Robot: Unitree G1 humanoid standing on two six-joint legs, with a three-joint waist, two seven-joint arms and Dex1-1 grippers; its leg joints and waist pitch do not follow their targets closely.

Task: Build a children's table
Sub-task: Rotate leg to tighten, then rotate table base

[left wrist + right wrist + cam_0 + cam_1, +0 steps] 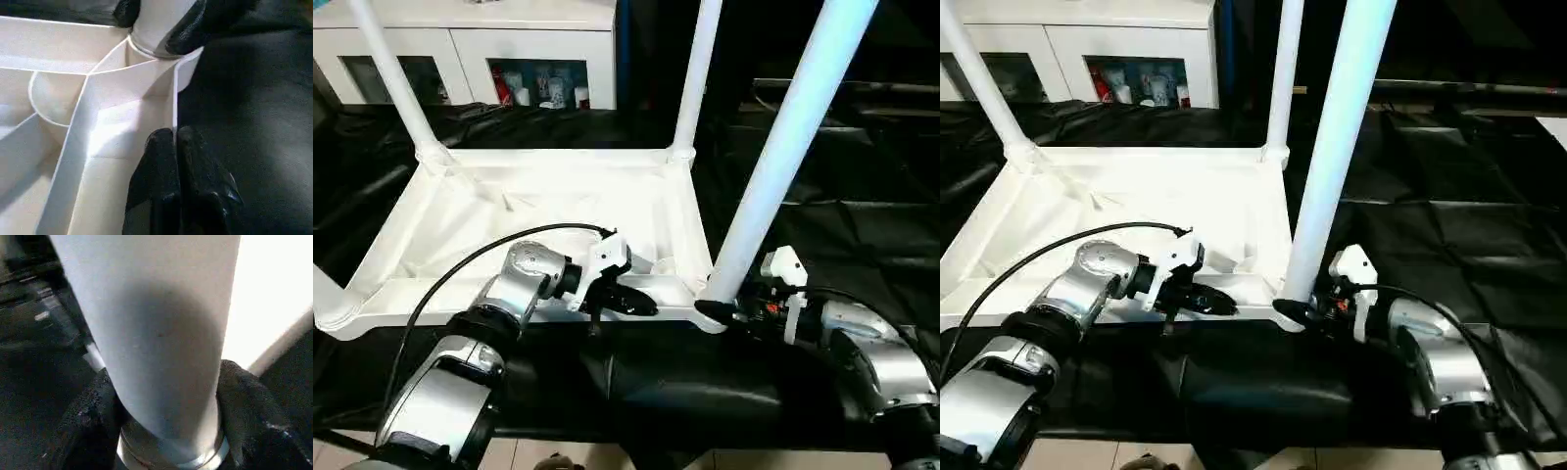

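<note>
surface: black cloth (862, 245) lying creased under everything | far side: white cabinet (460, 44) standing, bottles (543, 86) sitting in its open shelf | near edge: pale tiled floor (558, 452) showing

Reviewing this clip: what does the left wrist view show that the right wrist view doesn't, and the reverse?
Left wrist view alone: the left gripper, fingers together, pinching the tabletop's thin rim wall, with the ribbed underside beside it. Right wrist view alone: a close look up the leg, with a white plastic socket ring at its base. Both: the right gripper with a black finger on each side of that leg's base, where it enters the corner socket.
</note>
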